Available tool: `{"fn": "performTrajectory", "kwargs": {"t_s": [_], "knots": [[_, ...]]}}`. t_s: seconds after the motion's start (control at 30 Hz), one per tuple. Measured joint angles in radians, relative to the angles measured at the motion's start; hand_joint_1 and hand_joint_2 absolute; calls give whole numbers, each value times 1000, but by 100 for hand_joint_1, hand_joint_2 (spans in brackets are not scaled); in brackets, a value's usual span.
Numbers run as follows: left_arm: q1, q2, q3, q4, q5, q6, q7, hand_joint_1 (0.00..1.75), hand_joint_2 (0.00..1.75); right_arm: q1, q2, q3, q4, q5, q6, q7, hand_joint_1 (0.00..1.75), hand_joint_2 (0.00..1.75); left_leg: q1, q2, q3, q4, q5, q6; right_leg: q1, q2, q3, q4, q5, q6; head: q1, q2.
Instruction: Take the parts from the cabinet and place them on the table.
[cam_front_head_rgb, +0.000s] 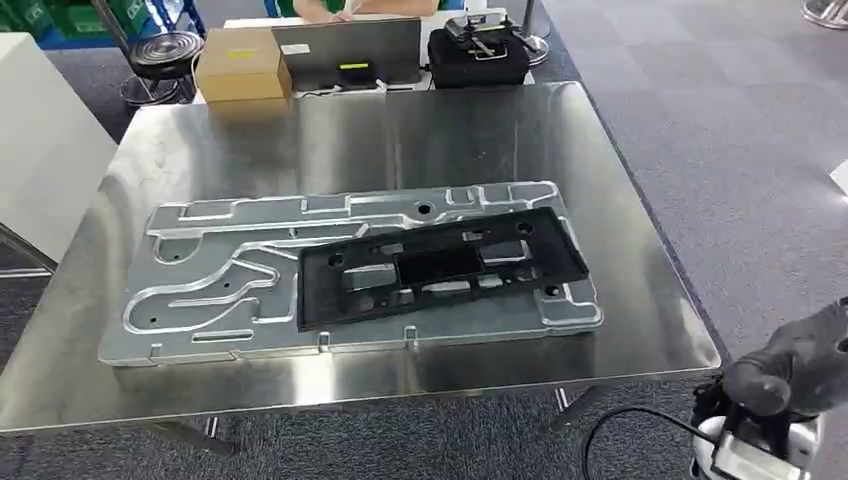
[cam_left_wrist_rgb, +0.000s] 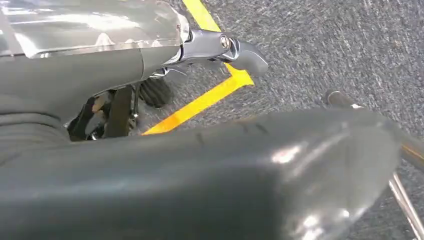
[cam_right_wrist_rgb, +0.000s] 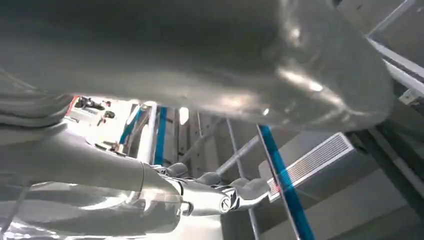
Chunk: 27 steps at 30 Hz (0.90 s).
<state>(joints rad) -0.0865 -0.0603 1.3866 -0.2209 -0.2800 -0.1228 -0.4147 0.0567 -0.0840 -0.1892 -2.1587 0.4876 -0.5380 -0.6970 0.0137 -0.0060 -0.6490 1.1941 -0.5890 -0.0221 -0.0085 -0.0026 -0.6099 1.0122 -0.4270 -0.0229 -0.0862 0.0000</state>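
Note:
A large silver machined plate (cam_front_head_rgb: 220, 290) lies flat on the steel table (cam_front_head_rgb: 400, 140). A black frame part (cam_front_head_rgb: 440, 265) rests on the plate's right half. My right hand (cam_front_head_rgb: 790, 370), dark and low, hangs off the table's front right corner, well clear of both parts. In the right wrist view that hand (cam_right_wrist_rgb: 210, 190) has its fingers stretched away from the thumb, with nothing between them. In the left wrist view my left hand (cam_left_wrist_rgb: 220, 47) hangs over grey carpet, its fingers extended and apart from the thick thumb, holding nothing.
At the table's far edge stand a cardboard box (cam_front_head_rgb: 243, 65), a grey laptop (cam_front_head_rgb: 348, 50) and a black case (cam_front_head_rgb: 478, 55), with a person (cam_front_head_rgb: 340, 8) behind. A white cabinet (cam_front_head_rgb: 40, 140) stands left. Yellow floor tape (cam_left_wrist_rgb: 200, 100) crosses the carpet.

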Motion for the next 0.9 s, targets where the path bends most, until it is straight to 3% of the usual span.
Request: {"fn": "performTrajectory", "kwargs": {"t_s": [0.03,0.07,0.1,0.13,0.2,0.23,0.37,0.4,0.43,0.5,0.53,0.57,0.6,0.63,0.67,0.7,0.73,0.77,0.87,0.9], "knots": [[0,1,3,0,0,1,0,0,0,27,7,-9,-4,-7,17,0,0,0,0,0,-22,76,-42,-1,2,-1,-6,0,5,-1,0,0],[0,1,4,0,0,1,0,0,0,52,13,-18,-5,-15,32,0,0,0,0,0,-29,125,-63,-3,3,-2,-15,2,11,-1,0,0],[0,2,6,0,0,0,0,0,0,74,22,-27,-5,-34,54,0,0,0,0,0,-13,123,-59,-3,3,-1,-24,4,17,0,0,0],[1,2,7,0,0,0,0,0,0,96,34,-39,-5,-53,70,0,0,0,0,0,26,75,-39,-1,3,-1,-32,6,23,2,0,0],[-1,5,7,0,0,-1,0,0,0,151,59,-69,0,-87,97,0,0,0,0,0,161,-126,23,7,3,0,-49,12,36,9,0,0],[-2,7,7,0,0,-2,0,0,0,169,70,-82,3,-96,101,0,0,0,-2,-1,207,-203,19,13,3,-1,-53,18,42,14,0,0],[2,8,7,0,0,0,3,0,0,214,112,-140,56,-107,155,9,0,0,-15,-1,193,-199,52,33,1,1,-51,4,74,40,0,0],[4,7,8,0,0,2,3,0,0,221,122,-160,75,-99,173,13,0,0,-8,2,184,-210,71,41,1,5,-55,4,79,46,0,0],[2,6,8,0,0,3,5,0,0,225,134,-184,100,-93,191,13,0,0,-6,10,174,-210,83,47,-3,6,-65,22,34,51,0,0],[5,6,8,0,0,3,6,0,0,221,158,-241,158,-67,239,35,0,0,-6,13,144,-210,105,54,-6,5,-96,146,-101,59,0,0],[8,6,8,0,0,3,6,0,0,218,171,-266,196,-45,262,50,0,0,-7,14,131,-210,114,55,-7,5,-108,216,-149,63,0,0],[10,6,8,0,0,3,6,0,0,209,187,-302,256,-12,286,63,0,0,-7,16,117,-208,124,54,-7,5,-112,276,-172,66,0,0],[13,6,8,0,0,3,6,0,0,192,195,-337,311,15,300,64,0,0,-7,16,105,-205,134,53,-8,5,-102,300,-162,68,0,0],[15,6,8,0,0,2,6,0,0,168,203,-394,404,50,313,47,0,0,-7,17,89,-200,144,51,-9,4,-70,284,-125,69,0,0],[15,6,8,0,0,0,6,0,0,150,205,-443,479,77,316,32,0,0,-7,17,76,-196,150,49,-10,4,-25,234,-88,68,0,0],[15,6,8,0,0,0,5,0,0,129,205,-490,553,105,316,20,0,0,-7,16,64,-191,156,46,-9,4,40,151,-63,64,0,0],[14,6,8,0,0,-2,5,0,0,99,203,-548,652,140,308,12,0,0,-7,17,57,-186,162,43,-7,4,107,59,-71,56,0,0],[14,6,8,0,0,-4,2,0,0,75,203,-593,730,153,298,11,0,0,-12,15,49,-181,168,36,1,4,147,-16,-101,49,0,0],[15,6,7,0,0,-6,1,0,0,41,183,-692,954,199,249,3,0,0,-7,15,47,-188,191,18,7,3,141,-27,-98,31,0,0],[18,6,7,0,0,-7,1,0,0,33,177,-729,1030,206,241,3,0,0,-11,15,43,-187,195,10,-1,2,135,-33,-84,21,0,0]]}}
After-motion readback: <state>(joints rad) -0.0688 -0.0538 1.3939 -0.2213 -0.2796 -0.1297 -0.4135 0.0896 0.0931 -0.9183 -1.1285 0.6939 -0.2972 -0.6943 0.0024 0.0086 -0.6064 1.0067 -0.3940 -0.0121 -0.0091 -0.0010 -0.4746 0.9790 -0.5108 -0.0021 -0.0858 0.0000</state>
